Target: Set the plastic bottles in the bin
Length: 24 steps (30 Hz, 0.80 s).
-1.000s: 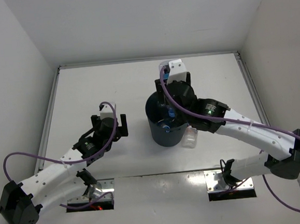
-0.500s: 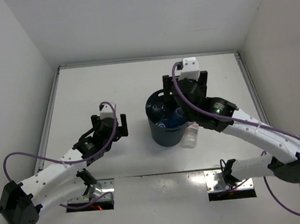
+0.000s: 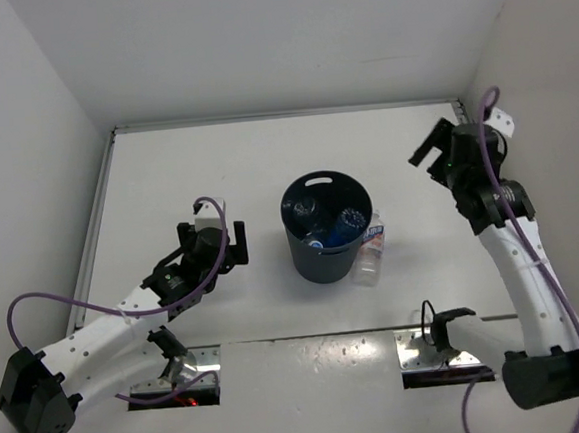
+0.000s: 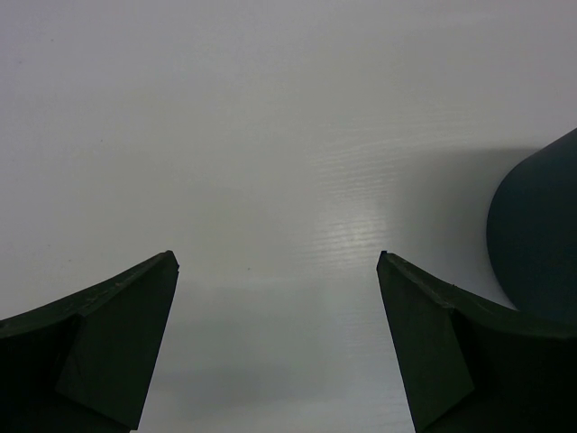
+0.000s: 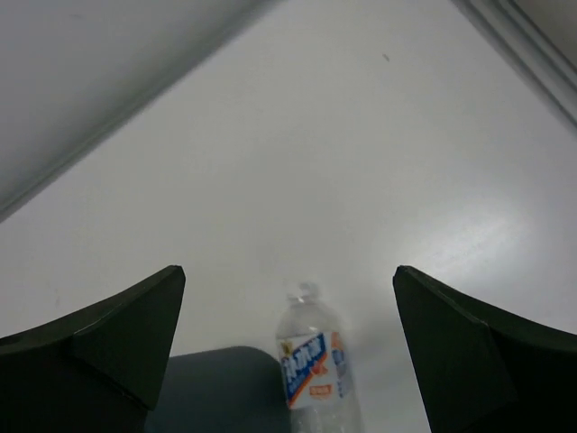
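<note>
At the middle of the worktop [image 3: 195, 164] stands the bin [image 3: 315, 265]; plastic bottles [image 3: 345, 222] lie inside, perhaps three, though they overlap; one loose bottle [image 3: 370, 252] sits outside against its right wall; the left end effector [image 4: 277, 256] gapes wide and empty just left of the bin; the right end effector [image 5: 288, 269], equally wide and empty, hangs well to the right.

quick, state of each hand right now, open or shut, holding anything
Left hand: open, holding nothing.
Right hand: open, holding nothing.
</note>
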{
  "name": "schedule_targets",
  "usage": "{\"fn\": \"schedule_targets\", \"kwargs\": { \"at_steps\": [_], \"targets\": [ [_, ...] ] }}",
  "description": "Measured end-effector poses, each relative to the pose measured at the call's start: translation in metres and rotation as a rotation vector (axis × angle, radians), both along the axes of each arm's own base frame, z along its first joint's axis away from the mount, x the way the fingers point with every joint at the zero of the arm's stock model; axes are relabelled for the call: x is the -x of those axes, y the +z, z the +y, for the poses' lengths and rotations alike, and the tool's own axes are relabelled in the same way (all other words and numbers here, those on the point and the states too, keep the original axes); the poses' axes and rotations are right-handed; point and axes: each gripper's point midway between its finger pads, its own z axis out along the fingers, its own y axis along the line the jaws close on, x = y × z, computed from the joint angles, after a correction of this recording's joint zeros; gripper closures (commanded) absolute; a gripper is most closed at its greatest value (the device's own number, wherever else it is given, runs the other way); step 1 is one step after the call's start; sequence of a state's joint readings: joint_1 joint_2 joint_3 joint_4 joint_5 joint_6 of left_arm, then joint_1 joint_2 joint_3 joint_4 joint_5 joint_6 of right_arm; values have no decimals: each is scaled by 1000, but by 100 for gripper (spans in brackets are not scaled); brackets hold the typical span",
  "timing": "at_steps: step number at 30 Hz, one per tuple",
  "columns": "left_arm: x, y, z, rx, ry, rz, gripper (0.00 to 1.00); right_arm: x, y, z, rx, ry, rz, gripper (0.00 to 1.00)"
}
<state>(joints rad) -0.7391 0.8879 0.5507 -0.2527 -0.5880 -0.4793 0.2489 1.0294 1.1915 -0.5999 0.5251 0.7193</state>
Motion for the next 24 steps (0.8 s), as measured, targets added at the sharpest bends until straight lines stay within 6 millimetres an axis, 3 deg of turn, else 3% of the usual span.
{"fn": "schedule_targets", "kwargs": {
  "at_steps": [3,5,8,13,17,24],
  "targets": [
    [0,0,0,0,-1,0,1,5,-70,-33,-190,-35,158,0],
    [0,0,0,0,-1,0,1,16,-116,-40,-320,-44,266,0],
    [0,0,0,-1,-2,1,1,35,-170,-17,-440,18,439,0],
    [1,-2,1,-7,-3,4,1,40,-194,39,-473,207,561,0],
    [1,-3,0,-8,-4,5,1,44,-217,71,-459,301,651,0],
    [1,-3,0,-8,-4,5,1,54,-257,87,-425,316,794,0]
  ]
}}
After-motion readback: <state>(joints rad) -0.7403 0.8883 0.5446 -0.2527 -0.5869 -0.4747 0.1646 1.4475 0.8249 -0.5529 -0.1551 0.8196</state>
